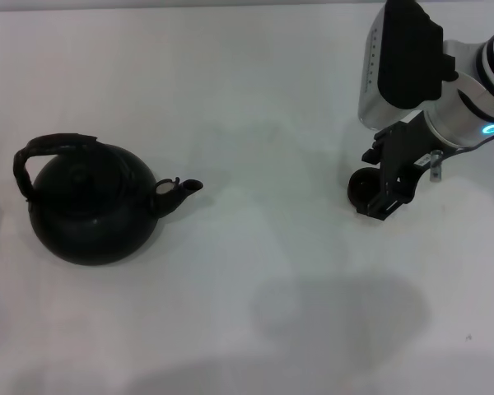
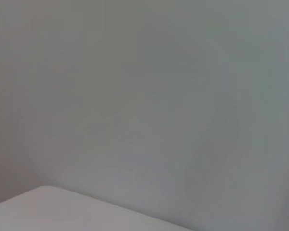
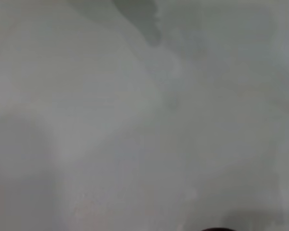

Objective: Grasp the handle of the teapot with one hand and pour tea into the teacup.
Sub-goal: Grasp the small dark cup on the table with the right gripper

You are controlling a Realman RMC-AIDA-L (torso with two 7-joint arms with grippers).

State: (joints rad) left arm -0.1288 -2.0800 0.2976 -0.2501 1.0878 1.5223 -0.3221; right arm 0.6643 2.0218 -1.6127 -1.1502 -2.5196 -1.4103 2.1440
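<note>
Teapot (image 1: pixel 90 210) sits lower left; right gripper (image 1: pixel 384 197) (jaws unreadable) crowds the teacup (image 1: pixel 362 189) — shift cup closer, gently

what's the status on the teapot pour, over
Right gripper at the teacup, far right of the table; left arm out of view. Teapot upright at left, handle ungrasped. Nothing between pot and cup.

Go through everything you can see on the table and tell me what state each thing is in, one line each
teapot: upright on the table, lid on, handle arched up, spout pointing toward the robot's right, not held.
teacup: upright on the table, partly hidden behind the right gripper; contents cannot be seen.
right gripper: low at the teacup; whether it grips the cup cannot be told.
left gripper: not in view.
table: white, bare between teapot and teacup.
</note>
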